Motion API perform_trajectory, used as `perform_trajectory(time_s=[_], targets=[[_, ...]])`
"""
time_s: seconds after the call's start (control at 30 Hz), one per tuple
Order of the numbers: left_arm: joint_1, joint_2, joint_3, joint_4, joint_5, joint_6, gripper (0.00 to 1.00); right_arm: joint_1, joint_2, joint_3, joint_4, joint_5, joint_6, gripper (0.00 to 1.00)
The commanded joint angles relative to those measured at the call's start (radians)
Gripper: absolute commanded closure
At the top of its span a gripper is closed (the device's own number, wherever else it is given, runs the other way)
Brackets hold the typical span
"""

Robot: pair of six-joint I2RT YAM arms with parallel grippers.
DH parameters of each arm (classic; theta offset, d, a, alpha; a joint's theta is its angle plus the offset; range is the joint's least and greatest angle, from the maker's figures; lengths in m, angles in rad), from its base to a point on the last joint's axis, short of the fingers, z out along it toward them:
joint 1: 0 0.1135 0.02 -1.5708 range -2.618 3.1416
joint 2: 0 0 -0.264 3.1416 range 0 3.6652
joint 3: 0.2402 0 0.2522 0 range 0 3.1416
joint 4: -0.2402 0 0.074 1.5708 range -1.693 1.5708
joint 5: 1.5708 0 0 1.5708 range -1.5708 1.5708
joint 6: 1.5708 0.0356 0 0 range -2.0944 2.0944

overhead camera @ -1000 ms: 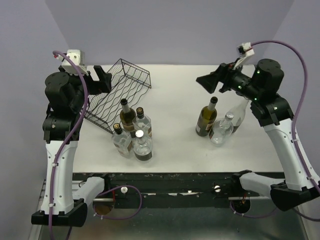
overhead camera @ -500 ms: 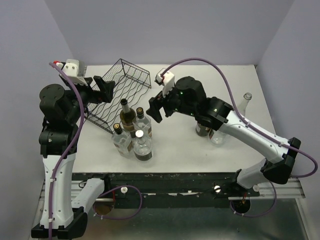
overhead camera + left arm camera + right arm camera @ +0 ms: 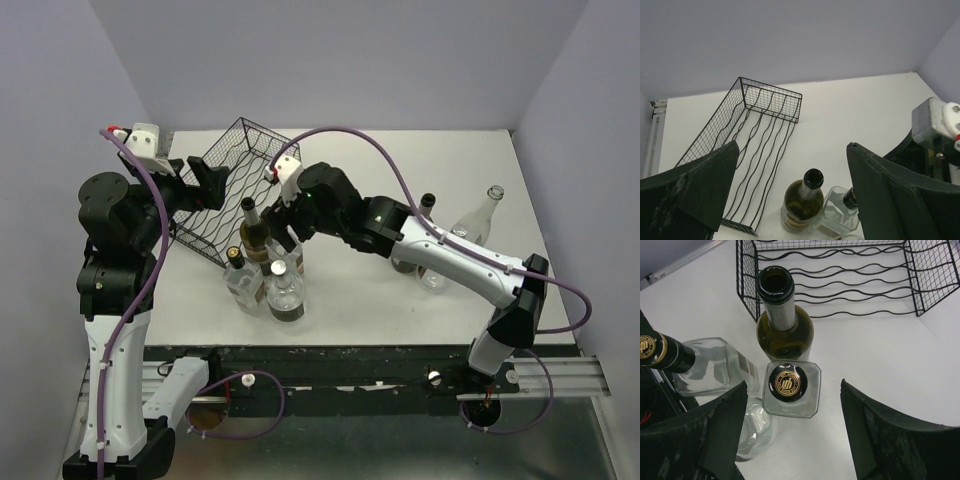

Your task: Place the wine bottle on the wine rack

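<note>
Because the wine bottle (image 3: 784, 332) looks like heavy, slick, breakable glass, the right hand (image 3: 792, 385), moving down, already closing and still empty, should probably clamp the neck (image 3: 776, 310) firmly below its lip.

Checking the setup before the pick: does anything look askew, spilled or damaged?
Nothing is spilled or broken. The wine rack lies diagonal to the table edges, and the green wine bottle next to it stands uncapped, its mouth open, among capped clear bottles.
</note>
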Motion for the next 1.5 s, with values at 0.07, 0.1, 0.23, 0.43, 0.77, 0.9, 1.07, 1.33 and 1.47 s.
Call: perform_trajectory(time_s=[0.07, 0.1, 0.23, 0.43, 0.77, 0.9, 1.07, 1.33, 1.47], targets=[[0.006, -0.006, 0.005, -0.005, -0.023, 0.015, 0.01, 0.02, 0.08, 0.056, -0.057, 0.064, 0.045, 0.28], [0.006, -0.005, 0.004, -0.003, -0.02, 0.015, 0.01, 0.019, 0.089, 0.066, -0.06, 0.073, 0.05, 0.3], [0.005, 0.001, 0.002, -0.003, -0.015, 0.015, 0.01, 0.019, 0.118, 0.078, -0.054, 0.09, 0.051, 0.33], [0.006, 0.003, 0.004, -0.008, -0.018, 0.02, 0.01, 0.02, 0.148, 0.069, -0.053, 0.122, 0.062, 0.4], [0.005, 0.006, -0.004, 0.007, -0.018, 0.017, 0.01, 0.02, 0.131, 0.027, -0.019, 0.145, 0.059, 0.81], [0.005, 0.0, -0.015, 0.03, -0.017, 0.012, 0.01, 0.019, 0.12, 0.038, -0.031, 0.185, 0.044, 0.99], [0.005, 0.015, -0.016, 0.015, 0.022, 0.063, 0.01, 0.019, 0.118, 0.057, -0.05, 0.27, 0.024, 0.99], [0.006, 0.009, -0.045, 0.076, 0.133, 0.049, 0.01, -0.029, 0.005, 0.046, -0.065, 0.236, 0.063, 0.99], [-0.003, 0.033, -0.071, 0.17, 0.41, 0.031, 0.01, -0.105, -0.067, 0.078, -0.165, 0.207, 0.117, 0.99]])
